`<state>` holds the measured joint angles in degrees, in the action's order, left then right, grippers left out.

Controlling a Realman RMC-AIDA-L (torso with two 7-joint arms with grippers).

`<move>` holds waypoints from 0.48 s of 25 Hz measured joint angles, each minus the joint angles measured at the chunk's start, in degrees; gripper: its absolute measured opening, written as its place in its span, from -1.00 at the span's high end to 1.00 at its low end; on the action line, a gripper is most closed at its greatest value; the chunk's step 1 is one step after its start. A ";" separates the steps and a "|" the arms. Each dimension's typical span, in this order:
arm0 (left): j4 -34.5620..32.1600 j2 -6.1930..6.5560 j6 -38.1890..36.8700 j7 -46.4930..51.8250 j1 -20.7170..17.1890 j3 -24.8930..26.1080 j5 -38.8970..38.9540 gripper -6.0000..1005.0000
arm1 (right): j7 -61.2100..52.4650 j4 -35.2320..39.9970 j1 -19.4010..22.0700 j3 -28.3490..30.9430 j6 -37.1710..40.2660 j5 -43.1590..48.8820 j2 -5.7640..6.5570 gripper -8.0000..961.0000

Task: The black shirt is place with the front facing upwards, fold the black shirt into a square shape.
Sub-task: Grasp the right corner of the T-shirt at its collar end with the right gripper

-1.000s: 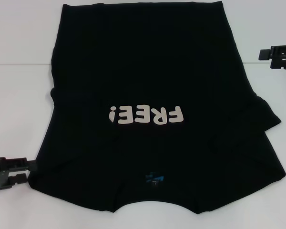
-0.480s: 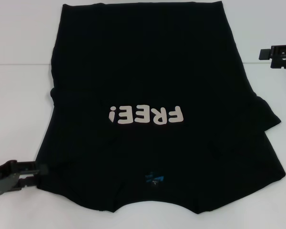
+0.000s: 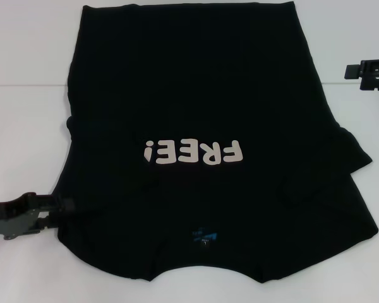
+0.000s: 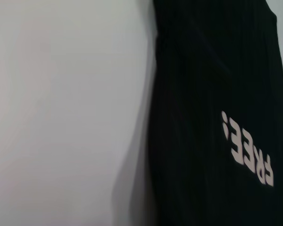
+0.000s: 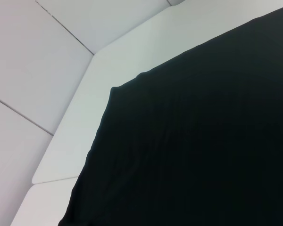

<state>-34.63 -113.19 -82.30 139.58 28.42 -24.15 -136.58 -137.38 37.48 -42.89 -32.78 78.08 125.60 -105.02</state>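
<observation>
A: Two grippers. Left gripper (image 3: 62,210) low at the black shirt's (image 3: 202,82) near-left edge, tips touching cloth, fingers parted. Right gripper (image 3: 352,71)?
B: Off the far-right side; grip unreadable. Shirt flat on white table (image 3: 25,126), "FREE!" lettering (image 3: 194,152) up.

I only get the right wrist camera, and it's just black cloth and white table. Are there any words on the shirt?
Observer: Yes, the black shirt has pale "FREE!" lettering on its chest.
Operator: Where's the left gripper?
Observer: The left gripper is at the shirt's left edge, towards the collar end.
Operator: And the right one?
Observer: The right gripper is off the shirt's right side over the table, apart from the cloth.
</observation>
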 joint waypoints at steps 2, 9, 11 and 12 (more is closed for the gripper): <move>0.00 0.00 0.68 0.74 0.05 -0.01 0.00 -0.19 | 0.00 0.02 0.02 0.00 0.04 0.00 0.00 -0.33; -0.04 0.29 1.02 1.21 0.55 -0.08 0.04 -0.19 | 0.00 -0.13 0.09 0.08 -0.02 -0.07 0.23 -0.33; 0.08 0.32 1.13 1.23 0.82 -0.36 -0.01 -0.19 | 0.00 -0.17 0.09 0.09 -0.10 -0.12 0.26 -0.33; 0.10 0.32 1.22 1.23 0.96 -0.45 -0.01 -0.19 | 0.00 -0.17 0.09 0.09 -0.14 -0.16 0.26 -0.33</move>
<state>-34.54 -112.87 -81.08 140.82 29.37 -24.60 -136.58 -137.37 37.31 -42.80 -32.69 77.93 125.44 -104.76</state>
